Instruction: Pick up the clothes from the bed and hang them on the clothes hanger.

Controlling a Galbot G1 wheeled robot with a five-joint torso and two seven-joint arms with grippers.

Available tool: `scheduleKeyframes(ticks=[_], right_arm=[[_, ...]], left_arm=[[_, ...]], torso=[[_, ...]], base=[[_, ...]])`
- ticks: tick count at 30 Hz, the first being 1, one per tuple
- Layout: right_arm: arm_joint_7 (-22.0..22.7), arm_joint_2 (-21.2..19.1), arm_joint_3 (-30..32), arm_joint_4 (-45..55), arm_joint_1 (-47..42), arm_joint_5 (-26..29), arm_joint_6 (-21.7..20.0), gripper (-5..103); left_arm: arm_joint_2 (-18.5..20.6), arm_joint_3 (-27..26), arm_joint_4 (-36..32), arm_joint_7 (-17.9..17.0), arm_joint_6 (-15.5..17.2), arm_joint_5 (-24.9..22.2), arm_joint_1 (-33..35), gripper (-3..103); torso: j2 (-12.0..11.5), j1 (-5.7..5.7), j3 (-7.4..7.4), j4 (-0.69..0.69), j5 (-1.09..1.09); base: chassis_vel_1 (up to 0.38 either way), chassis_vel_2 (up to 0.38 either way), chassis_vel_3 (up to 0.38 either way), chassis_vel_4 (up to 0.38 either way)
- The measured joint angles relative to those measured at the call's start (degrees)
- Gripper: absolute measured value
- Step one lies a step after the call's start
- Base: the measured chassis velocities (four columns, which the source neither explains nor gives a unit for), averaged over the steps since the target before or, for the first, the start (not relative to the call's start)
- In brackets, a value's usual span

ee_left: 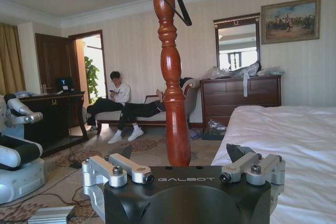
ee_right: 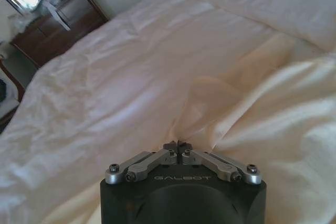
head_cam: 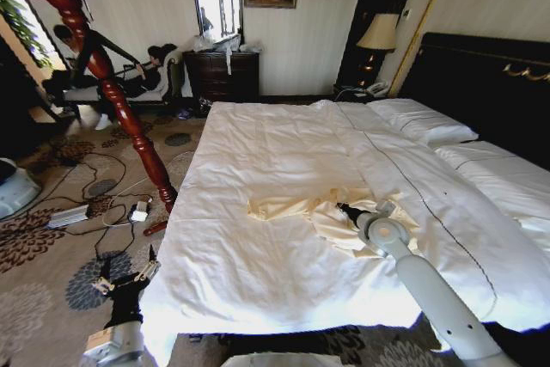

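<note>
Clothes [head_cam: 322,212] lie crumpled on the white bed [head_cam: 258,272], directly under my right gripper [head_cam: 346,210]. In the right wrist view I see its fingers drawn together, pinching a fold of the cream fabric [ee_right: 247,124] at their tips. My left gripper [head_cam: 129,277] hangs low beside the bed's edge, well apart from the garment, fingers spread, facing a red wooden post [ee_left: 172,77].

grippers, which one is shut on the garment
The right gripper, pinched on the cream clothes on the bed; the left gripper hangs open beside it.
</note>
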Motion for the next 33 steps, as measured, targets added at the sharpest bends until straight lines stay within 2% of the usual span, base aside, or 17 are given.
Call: scheduleKeyframes(ticks=[6,7,8,10,13,14,16,17,20,21,22,25,26,29,31,32,33], right_arm=[[-7.0,-2.3,0.4,2.4,0.4,-3.4,6.3,0],[-10.1,-4.1,1.0,3.8,1.0,-3.5,8.6,0],[-10.1,-4.1,1.0,3.8,1.0,-3.5,8.6,0],[-13.0,-6.7,1.8,5.9,1.9,-1.9,10.4,0],[-17.4,-13.8,3.1,12.3,4.4,4.8,13.6,0],[-17.4,-13.8,3.1,12.3,4.4,4.8,13.6,0],[-19.4,-18.7,4.2,16.2,5.6,8.9,14.7,0],[-19.4,-18.7,4.2,16.2,5.6,8.9,14.7,0],[-22.5,-27.6,8.6,21.4,6.0,14.8,15.9,0],[-23.6,-32.9,11.6,23.7,5.7,18.5,16.6,0],[-23.6,-32.9,11.6,23.7,5.7,18.5,16.6,0],[-24.8,-41.0,14.9,25.6,5.7,22.5,19.5,0],[-24.7,-42.4,15.3,25.7,5.7,22.8,20.4,0],[-23.5,-43.6,15.5,25.9,5.3,22.7,21.5,0],[-19.4,-42.7,14.6,26.7,2.9,19.7,22.2,0],[-19.4,-42.7,14.6,26.7,2.9,19.7,22.2,0],[-16.9,-41.3,13.9,26.9,1.7,18.0,22.3,0]], left_arm=[[-0.1,0.4,0.3,-0.1,0.1,-0.1,-0.4,100],[-0.2,0.8,0.3,-0.1,0.3,-0.1,-0.4,100],[-0.2,0.8,0.3,-0.1,0.3,-0.1,-0.4,100],[-0.2,1.4,0.0,-0.1,0.4,-0.4,-0.4,100],[0.9,2.2,-0.8,-0.5,0.7,-3.5,-0.5,100],[0.9,2.2,-0.8,-0.5,0.7,-3.5,-0.5,100],[2.0,2.6,-1.4,-0.9,1.0,-5.9,-1.0,100],[2.0,2.6,-1.4,-0.9,1.0,-5.9,-1.0,100],[4.2,3.3,-2.0,-1.0,1.4,-9.1,-2.3,100],[5.3,3.5,-2.1,-1.0,1.9,-10.9,-3.0,100],[5.3,3.5,-2.1,-1.0,1.9,-10.9,-3.0,100],[7.8,3.8,-2.1,-1.0,2.3,-13.8,-3.5,100],[8.7,3.8,-2.0,-1.0,2.3,-14.6,-3.4,100],[10.2,3.8,-1.7,-0.7,2.3,-16.0,-3.2,100],[12.5,3.7,-1.1,-0.2,2.3,-18.4,-3.0,100],[12.5,3.7,-1.1,-0.2,2.3,-18.4,-3.0,100],[13.4,3.7,-0.7,0.0,2.3,-19.6,-3.0,100]], torso=[[0.0,0.0,0.0,0.0,0.02],[0.0,0.0,0.0,0.01,0.01],[0.0,0.0,0.0,0.01,0.01],[0.0,0.0,0.0,0.0,0.0],[0.0,0.0,0.01,0.01,0.02],[0.0,0.0,0.01,0.01,0.02],[0.0,0.0,0.0,0.02,0.0],[0.0,0.0,0.0,0.02,0.0],[0.0,0.0,0.0,0.0,0.02],[0.0,0.0,0.0,-0.02,0.0],[0.0,0.0,0.0,-0.02,0.0],[0.0,-0.01,0.0,0.0,-0.03],[0.0,-0.01,0.0,0.01,-0.03],[0.0,-0.01,0.0,0.01,-0.02],[0.0,-0.01,0.0,0.0,0.0],[0.0,-0.01,0.0,0.0,0.0],[0.0,-0.01,0.0,0.02,0.0]], base=[[0.0,0.0,0.0,0.0],[0.0,0.0,0.0,0.0],[0.0,0.0,0.0,0.0],[0.0,0.0,0.0,0.0],[0.0,0.0,0.0,0.0],[0.0,0.0,0.0,0.0],[0.0,0.0,0.0,0.0],[0.0,0.0,0.0,0.0],[0.0,0.0,0.0,0.0],[0.0,0.0,0.0,0.0],[0.0,0.0,0.0,0.0],[0.0,0.0,0.0,0.0],[0.0,0.0,0.0,0.0],[0.0,0.0,0.0,0.0],[0.0,0.0,0.0,0.0],[0.0,0.0,0.0,0.0],[0.0,0.0,0.0,0.0]])
